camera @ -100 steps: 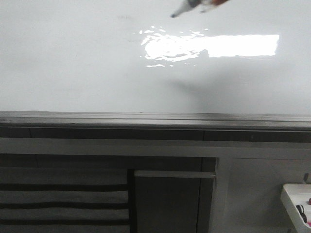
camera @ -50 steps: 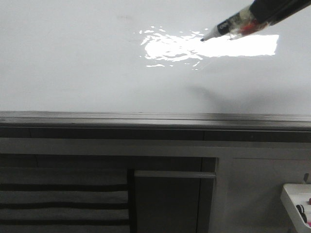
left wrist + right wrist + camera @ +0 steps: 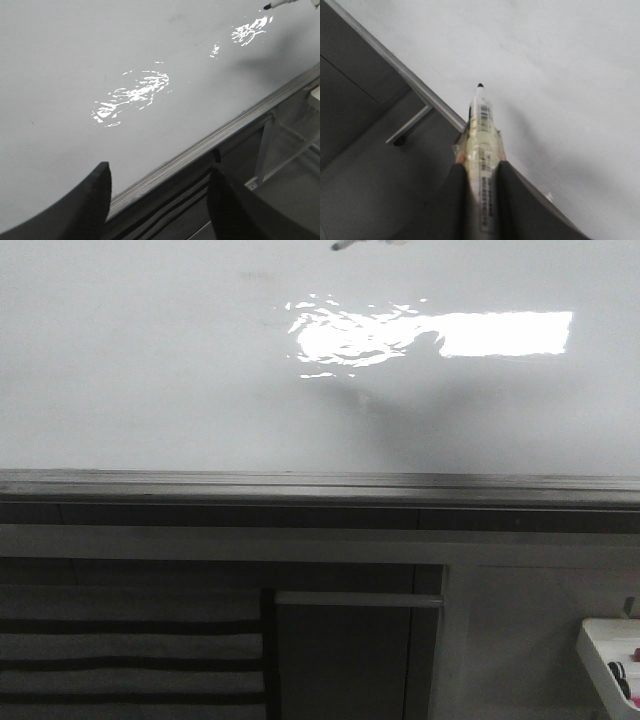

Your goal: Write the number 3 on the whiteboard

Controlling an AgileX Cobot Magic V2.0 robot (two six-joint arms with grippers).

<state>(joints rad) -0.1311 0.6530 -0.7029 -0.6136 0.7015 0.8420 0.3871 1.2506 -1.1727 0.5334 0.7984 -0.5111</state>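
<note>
Right arm up high now, the right gripper (image 3: pixel 480 175) with its jaws pinched tight on the marker (image 3: pixel 481 127), black tip pointing out toward the whiteboard (image 3: pixel 150 390). From the front you only catch the marker's tip poking in at the very top edge, above the bright glare (image 3: pixel 430 335) on the board. Is the tip touching? I can't say from here; in the right wrist view it looks to be hanging just off the surface. And the number 3 itself — I see no clear dark stroke anywhere on the board, only a faint smudge (image 3: pixel 255 277) high up, left of the tip, too pale to read as a digit. So to my eye the writing is barely begun, if at all. The left gripper (image 3: pixel 160 200) sits low near the grey rail (image 3: pixel 320 483) with jaws spread wide, holding nothing, out of the action. Next, I'd say, the tip has to press onto the board and sweep the upper curve, keeping steady contact so the line doesn't skip.
</note>
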